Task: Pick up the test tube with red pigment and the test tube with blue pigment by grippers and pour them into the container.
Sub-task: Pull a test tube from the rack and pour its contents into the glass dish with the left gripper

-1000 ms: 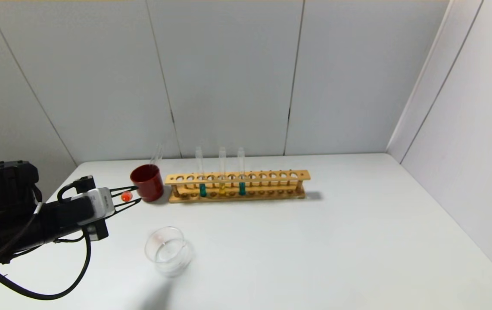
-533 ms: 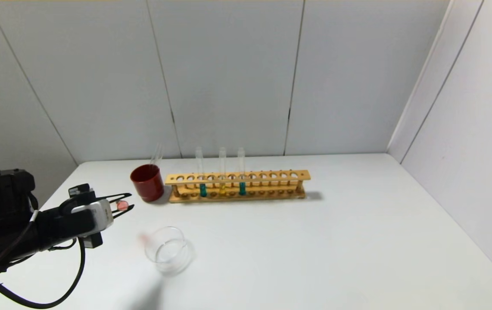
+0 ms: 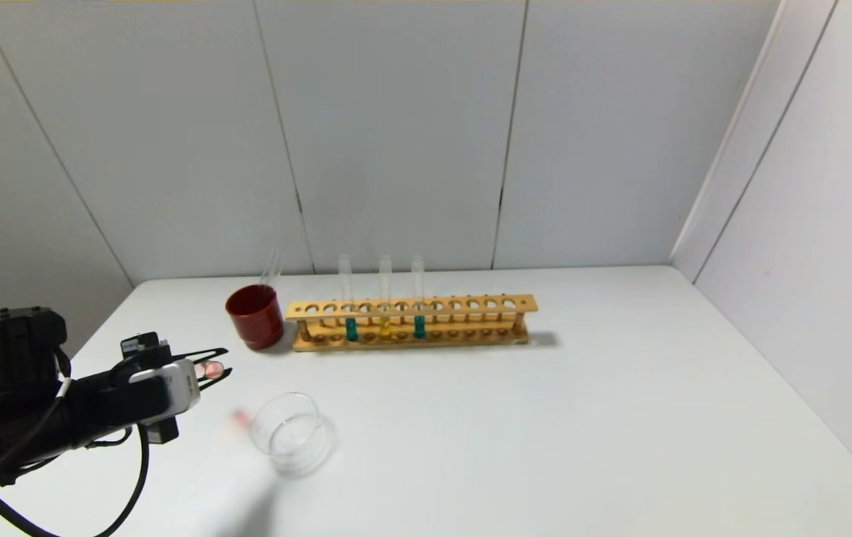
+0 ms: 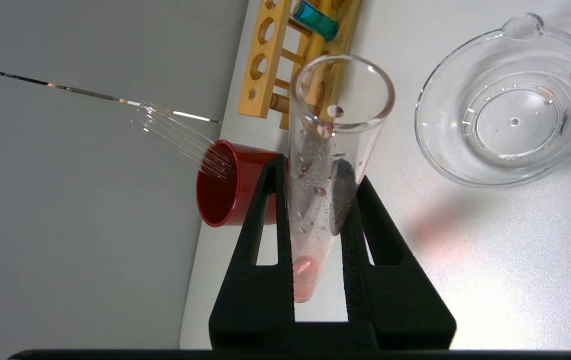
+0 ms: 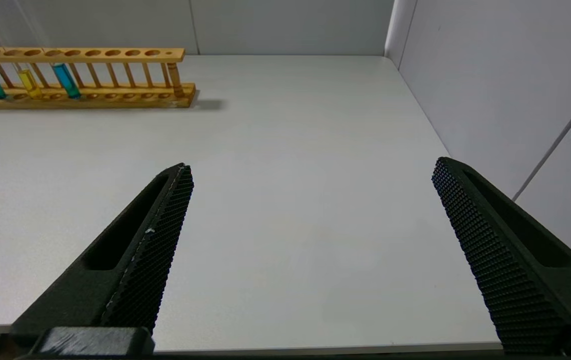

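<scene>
On the near left of the table, the left gripper (image 3: pixel 213 365) pinches the test tube with red pigment (image 4: pixel 323 190) between its two black fingers, the glass clamped nearer its open mouth, with the rounded end hanging below, where a little orange-red liquid sits. The tube stands across the fingers, and its open mouth points mostly upward; the container (image 3: pixel 292 432) stands just to the right of the gripper and a little nearer. The mouth is short of the dish's rim, not yet over it, so the pour seems to turn on carrying the mouth rightward above the glass before tipping further. Droplets cling inside the tube, and the dish looks almost dry.

Behind the gripper stands the dark red cup (image 3: pixel 255 316) with a clear glass rod leaning in it. Beside the cup, along the far side, runs the wooden rack (image 3: pixel 411 322), which holds two teal tubes and a yellow one; either teal tube (image 3: pixel 419 326) could be the blue pigment. Nothing lies between the tube's mouth and the dish. The right gripper (image 5: pixel 310 210) hangs spread wide over bare table on the right, well apart from everything.
</scene>
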